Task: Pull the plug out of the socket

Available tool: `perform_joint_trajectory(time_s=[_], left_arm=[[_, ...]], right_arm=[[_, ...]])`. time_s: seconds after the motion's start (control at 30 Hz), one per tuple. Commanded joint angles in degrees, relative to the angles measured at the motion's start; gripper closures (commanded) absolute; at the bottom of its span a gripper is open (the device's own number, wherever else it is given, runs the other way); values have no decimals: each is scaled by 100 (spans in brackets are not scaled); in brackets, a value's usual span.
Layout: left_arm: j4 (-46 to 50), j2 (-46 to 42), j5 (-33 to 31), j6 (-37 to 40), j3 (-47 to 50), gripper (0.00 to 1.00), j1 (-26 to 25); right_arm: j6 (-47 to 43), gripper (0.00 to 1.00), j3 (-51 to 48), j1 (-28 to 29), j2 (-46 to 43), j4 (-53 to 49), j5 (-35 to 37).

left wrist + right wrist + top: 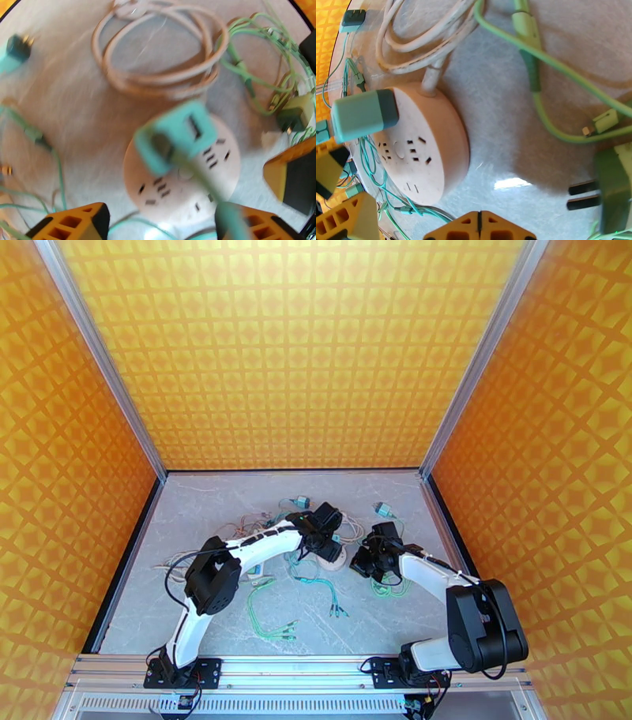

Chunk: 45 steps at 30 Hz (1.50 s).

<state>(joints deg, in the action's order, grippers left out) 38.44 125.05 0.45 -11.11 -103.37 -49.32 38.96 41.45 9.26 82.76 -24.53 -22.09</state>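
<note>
Just ahead of the left claw (162, 219), between its spread fingers: the teal plug (177, 134), sitting on the face of the round socket (189, 185) and looking tilted. Left claw is released, nothing in it. The wrist view is blurred, so I can't tell if the prongs are seated or partly out.

Right claw (480, 222) is clenched with its fingers meeting and holds nothing. From it, the socket is ahead and to the left, apart from the fingertips; the teal plug sits at the socket's far-left edge. It doesn't look like it's pinning the socket to the tabletop (505, 118).

Risks as I judge them:
- The socket is light and unrestrained. A pull on the plug may lift the whole puck instead of separating them.
- The plug's teal cable runs back past the left claw's right finger. Closing now could pinch the cable rather than the plug body, then slip or strain the cable.
- With the plug tilted, an off-axis pull could bind the prongs.
- The beige cord (158, 67) is coiled beyond the socket and green cables (537, 90) are all around. Any socket motion drags the tangle.
- A loose green plug (616, 185) lies close on the right claw's right. A sweep would knock it.
</note>
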Motion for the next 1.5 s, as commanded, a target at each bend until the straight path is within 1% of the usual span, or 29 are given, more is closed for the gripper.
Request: perform_joint_trajectory(time_s=[0.0,0.13,0.4,0.5,0.53,0.63,0.77,0.87,1.0,1.1,1.17,1.2,1.27,1.3,1.4,1.47], left_arm=[[-282,311,496,593,-253,27,141],[-257,498,503,1055,-486,30,166],[-177,833,503,1369,-1006,36,292],[-168,905,530,1445,-1132,42,296],[-151,936,531,1445,-1165,45,294],[-120,938,566,1411,-1139,63,293],[-235,770,569,1303,-847,66,296],[-275,630,537,1187,-630,65,291],[-275,321,487,886,-319,61,295],[-352,-123,484,648,49,52,291],[-351,-438,484,498,270,48,300],[-368,-614,491,408,396,44,305],[-350,-906,487,255,595,43,310],[-342,-1050,487,172,686,42,317],[-306,-1431,483,-72,935,35,358],[-315,-1666,491,-235,1086,35,403]], right_arm=[[68,100,69,15,-221,-143,28],[23,100,151,15,-276,-349,100],[33,100,135,15,-388,-499,231],[59,100,143,14,-368,-495,248],[59,100,152,10,-352,-504,258],[62,100,209,15,-281,-498,258],[61,100,302,10,-167,-448,232],[59,100,353,15,-93,-395,198],[28,99,437,13,-19,-364,185],[-73,98,590,15,54,-377,229],[-232,94,742,15,90,-398,288],[-343,91,860,15,115,-420,352],[-701,81,1031,40,120,-318,441],[-867,79,1117,57,126,-298,603],[-1417,72,1278,116,115,-57,849],[-1881,67,1420,153,183,-12,969]])
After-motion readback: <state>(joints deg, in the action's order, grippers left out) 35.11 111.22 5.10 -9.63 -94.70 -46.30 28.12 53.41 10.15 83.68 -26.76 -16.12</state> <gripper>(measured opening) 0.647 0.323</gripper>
